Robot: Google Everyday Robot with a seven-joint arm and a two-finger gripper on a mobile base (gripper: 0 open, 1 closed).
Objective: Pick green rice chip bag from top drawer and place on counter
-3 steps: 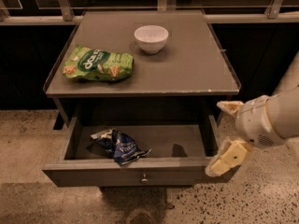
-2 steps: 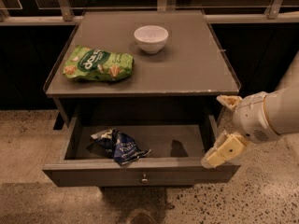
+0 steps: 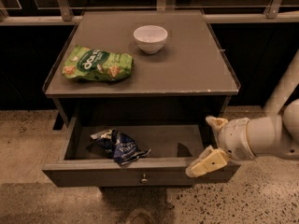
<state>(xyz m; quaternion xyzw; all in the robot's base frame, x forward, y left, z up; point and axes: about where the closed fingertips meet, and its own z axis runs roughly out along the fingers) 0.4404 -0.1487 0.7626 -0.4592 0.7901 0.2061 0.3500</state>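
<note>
The green rice chip bag [image 3: 119, 146], a small dark blue foil bag with white lettering, lies crumpled in the left half of the open top drawer [image 3: 140, 175]. The counter [image 3: 187, 69] is the flat grey-brown cabinet top above it. My gripper [image 3: 209, 143] is at the drawer's right end, over its front right corner, well to the right of the bag. Its two cream fingers are spread apart, one [image 3: 216, 122] at the drawer's right wall and one [image 3: 206, 163] over the front panel. It holds nothing.
A larger bright green snack bag [image 3: 97, 64] lies on the counter's left side. A white bowl [image 3: 150, 38] stands at the counter's back middle. The drawer's small metal knob [image 3: 144, 177] is on the front panel. Speckled floor surrounds the cabinet.
My gripper and arm have shifted slightly left toward the drawer's right end. The blue bag, green bag and bowl have not moved.
</note>
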